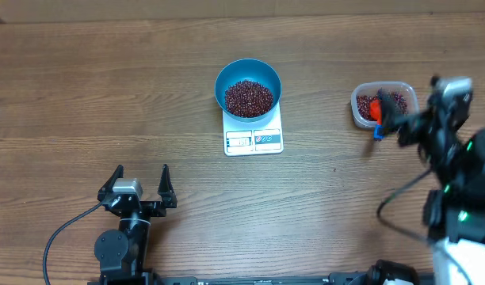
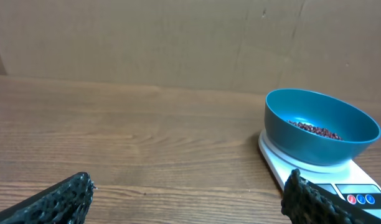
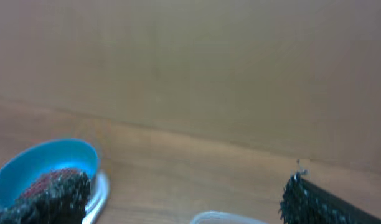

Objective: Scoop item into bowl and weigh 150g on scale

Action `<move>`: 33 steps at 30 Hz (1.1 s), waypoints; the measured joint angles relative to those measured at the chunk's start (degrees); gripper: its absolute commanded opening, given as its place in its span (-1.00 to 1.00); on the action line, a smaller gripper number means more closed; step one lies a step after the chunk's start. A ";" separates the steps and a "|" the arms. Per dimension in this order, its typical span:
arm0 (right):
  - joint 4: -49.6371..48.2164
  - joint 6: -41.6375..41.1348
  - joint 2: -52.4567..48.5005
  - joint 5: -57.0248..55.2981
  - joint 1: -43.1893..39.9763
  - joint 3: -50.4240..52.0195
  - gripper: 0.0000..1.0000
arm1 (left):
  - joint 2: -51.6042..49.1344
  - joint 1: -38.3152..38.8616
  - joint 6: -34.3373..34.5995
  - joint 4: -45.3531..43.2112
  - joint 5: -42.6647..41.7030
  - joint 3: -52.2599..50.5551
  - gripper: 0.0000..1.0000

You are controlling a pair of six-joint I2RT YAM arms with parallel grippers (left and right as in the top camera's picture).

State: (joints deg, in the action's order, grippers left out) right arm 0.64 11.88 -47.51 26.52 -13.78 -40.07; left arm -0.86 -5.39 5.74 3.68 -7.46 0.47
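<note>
Bowl point(image 1: 225, 76): I see it on the scale point(image 1: 253, 141), beans point(image 1: 249, 97) inside;
Left claw point(image 1: 141, 169): wide open, empty;
Right claw point(image 3: 184, 202): wide open, empty

Scale point(image 1: 254, 141) display too small to read; bowl point(image 1: 225, 79) hides its back half. Right wrist view blurry, tub point(image 3: 231, 218) rim cut by bottom edge.

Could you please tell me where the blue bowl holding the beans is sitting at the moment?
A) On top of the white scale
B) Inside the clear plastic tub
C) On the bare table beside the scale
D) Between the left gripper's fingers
A: the blue bowl with its beans rests on the white scale, whose display panel sticks out in front of it.
</note>
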 measured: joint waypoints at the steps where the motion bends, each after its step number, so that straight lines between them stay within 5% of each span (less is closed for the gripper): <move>1: -3.15 -0.02 2.01 0.26 0.42 2.99 1.00 | 0.00 0.00 0.00 0.02 0.00 0.00 0.99; 7: -26.18 -4.24 15.76 0.96 2.93 26.14 1.00 | 0.00 0.00 0.00 0.02 0.04 0.00 0.99; 11: -31.67 -7.96 21.64 -0.59 4.42 36.89 1.00 | 0.00 0.00 0.00 0.02 0.02 0.00 0.99; 33: 2.73 -10.86 44.59 -4.74 7.93 39.04 1.00 | 0.00 0.00 -0.02 0.02 0.04 0.00 0.99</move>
State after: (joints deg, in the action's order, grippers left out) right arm 3.38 1.02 -2.92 21.78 -5.85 -1.04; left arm -0.86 -5.39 5.72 3.70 -7.42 0.47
